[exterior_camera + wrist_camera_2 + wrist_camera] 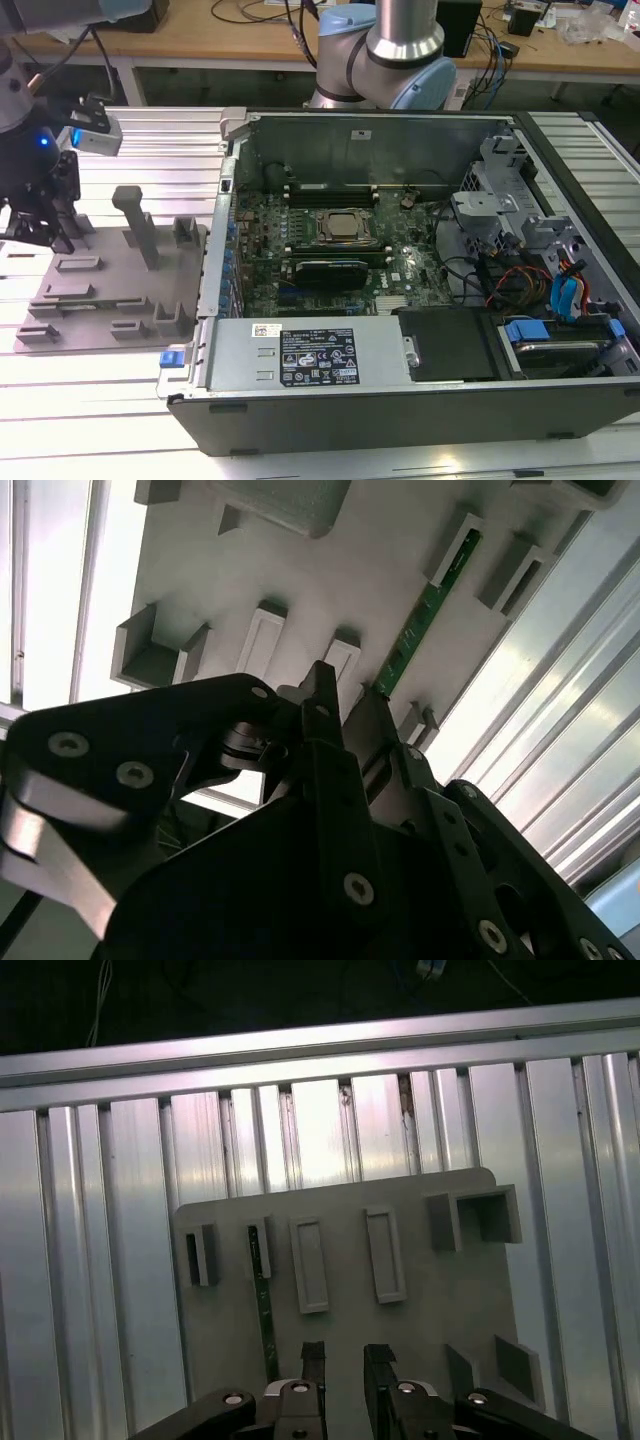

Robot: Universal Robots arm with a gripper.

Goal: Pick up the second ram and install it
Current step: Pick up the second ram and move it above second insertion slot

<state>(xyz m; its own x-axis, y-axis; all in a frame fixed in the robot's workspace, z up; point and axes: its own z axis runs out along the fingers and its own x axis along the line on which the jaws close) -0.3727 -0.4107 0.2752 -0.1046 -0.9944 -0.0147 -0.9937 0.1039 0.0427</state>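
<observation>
The second ram (pixel 262 1305) is a thin green stick standing on edge in a slot of the grey fixture plate (pixel 440 1300); it also appears in the second wrist view as the ram (pixel 425 610). My gripper (pixel 345 1360) hovers over the plate, its fingers slightly apart with nothing between them. The ram lies just to one side of the fingertips (pixel 312 1355), not between them. In the exterior view the gripper (pixel 45 232) hangs above the plate (pixel 110 290) on the exterior view's left.
An open computer case (pixel 420 380) sits at the exterior view's right, with a motherboard, a CPU socket (pixel 345 228) and black slots (pixel 365 187) beyond it. Raised grey holders (pixel 135 225) stand on the plate. Ribbed aluminium table (pixel 100 1290) surrounds everything.
</observation>
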